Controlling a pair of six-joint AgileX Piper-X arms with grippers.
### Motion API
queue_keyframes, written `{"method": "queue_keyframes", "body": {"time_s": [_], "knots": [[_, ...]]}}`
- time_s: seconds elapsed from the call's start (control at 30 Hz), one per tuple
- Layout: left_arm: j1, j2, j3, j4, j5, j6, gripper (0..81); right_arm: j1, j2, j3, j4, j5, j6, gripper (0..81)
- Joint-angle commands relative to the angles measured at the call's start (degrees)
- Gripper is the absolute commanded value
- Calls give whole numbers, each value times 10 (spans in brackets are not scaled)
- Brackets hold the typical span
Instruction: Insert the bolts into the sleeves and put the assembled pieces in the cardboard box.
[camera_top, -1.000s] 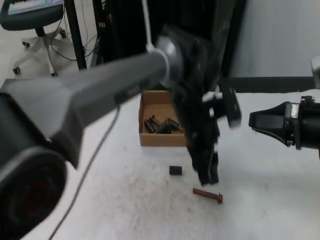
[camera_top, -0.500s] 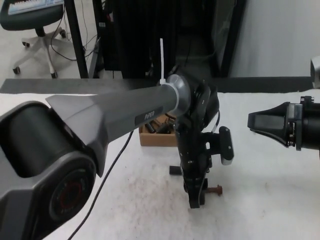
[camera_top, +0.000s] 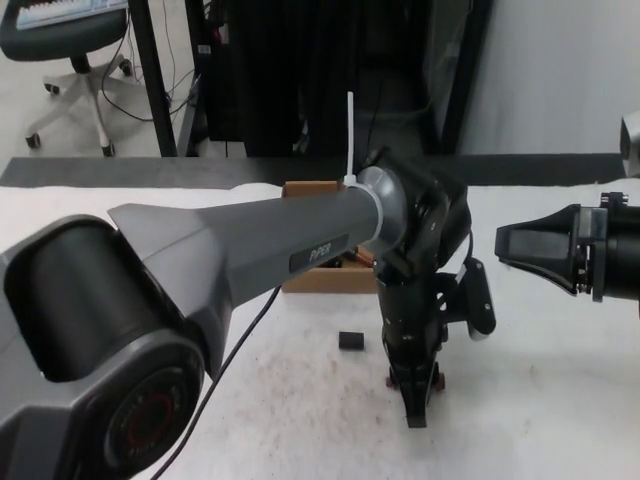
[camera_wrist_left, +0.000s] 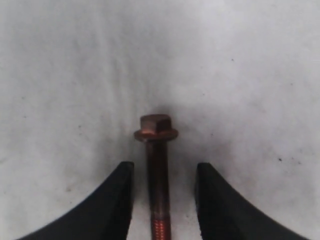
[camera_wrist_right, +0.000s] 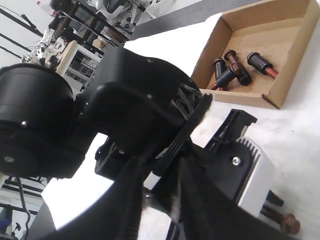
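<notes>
A copper-coloured bolt (camera_wrist_left: 157, 160) lies flat on the white bench, its hex head pointing away from my left gripper (camera_wrist_left: 162, 200). That gripper is open, with one black finger on each side of the shank and small gaps between. In the high view the left gripper (camera_top: 415, 405) points straight down over the bolt (camera_top: 432, 378). A small black sleeve (camera_top: 350, 341) lies loose on the bench beside it. The cardboard box (camera_wrist_right: 282, 95) holds several assembled pieces (camera_wrist_right: 235, 67). My right gripper (camera_top: 500, 245) hangs at the right, open and holding nothing.
The left arm's thick grey link (camera_top: 250, 250) crosses the high view and hides much of the box (camera_top: 310, 277). The left arm's wrist and its camera block (camera_wrist_right: 245, 170) sit close in front of the right gripper. Black frames and a chair stand behind the bench.
The left arm has swung down and toward the near side, lowering its gripper from just behind the bolt to straddle it. The right arm has kept still.
</notes>
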Motion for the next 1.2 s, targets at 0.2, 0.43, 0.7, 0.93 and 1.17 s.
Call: {"method": "queue_keyframes", "body": {"time_s": [0.2, 0.43, 0.7, 0.93, 1.17], "knots": [[-2, 0, 1, -13, -10, -12, 378, -6, -6, 0, -3, 11, -6, 249], [-2, 0, 1, -7, -10, -12, 378, -61, -6, 0, -3, 12, -2, 249], [-2, 0, 1, -8, -10, -25, 378, -99, -6, 0, 37, 5, -17, 249], [-2, 0, 1, -24, -33, -29, 378, -104, -6, 0, 37, 4, -18, 249], [-2, 0, 1, -32, -34, -56, 378, -104, -6, 0, 37, 4, -18, 249]]}}
